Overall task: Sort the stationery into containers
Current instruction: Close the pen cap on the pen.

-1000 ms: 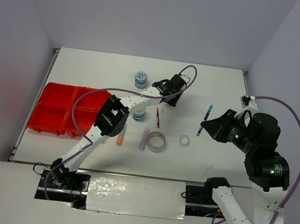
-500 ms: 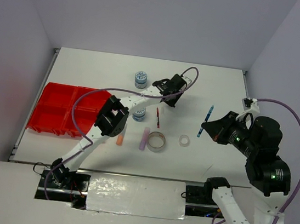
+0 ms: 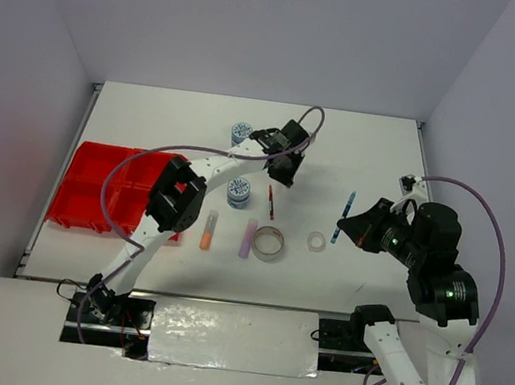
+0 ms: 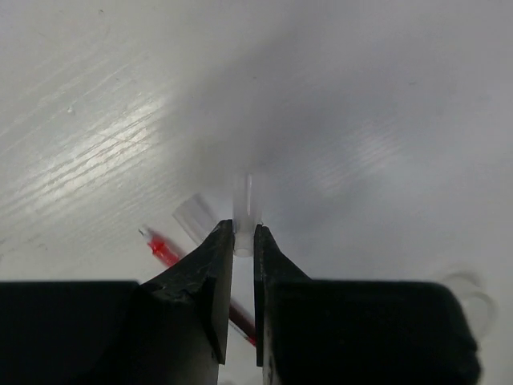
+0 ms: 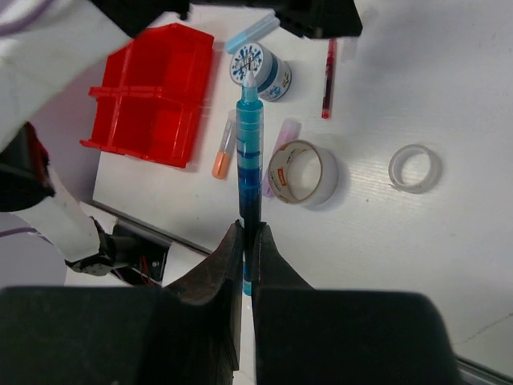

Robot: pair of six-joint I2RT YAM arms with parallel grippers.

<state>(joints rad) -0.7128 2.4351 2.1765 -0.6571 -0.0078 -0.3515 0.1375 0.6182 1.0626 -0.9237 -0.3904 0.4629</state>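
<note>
Left end effector (image 4: pixel 244 234): I clamp clear whitish stubby plastic stick (image 4: pixel 247 199). With right end effector (image 5: pixel 249 234) I clamp thin teal pen (image 5: pixel 249 144). Red four-compartment plastic tray (image 3: pixel 94 171) shows nothing inside; sorting seemingly just begun.

No legible text in any view, grey tape ring (image 5: pixel 280 180) with small reddish print on its inner core too blurred to read, round tub (image 5: pixel 255 66) lid showing only a blue pattern
</note>
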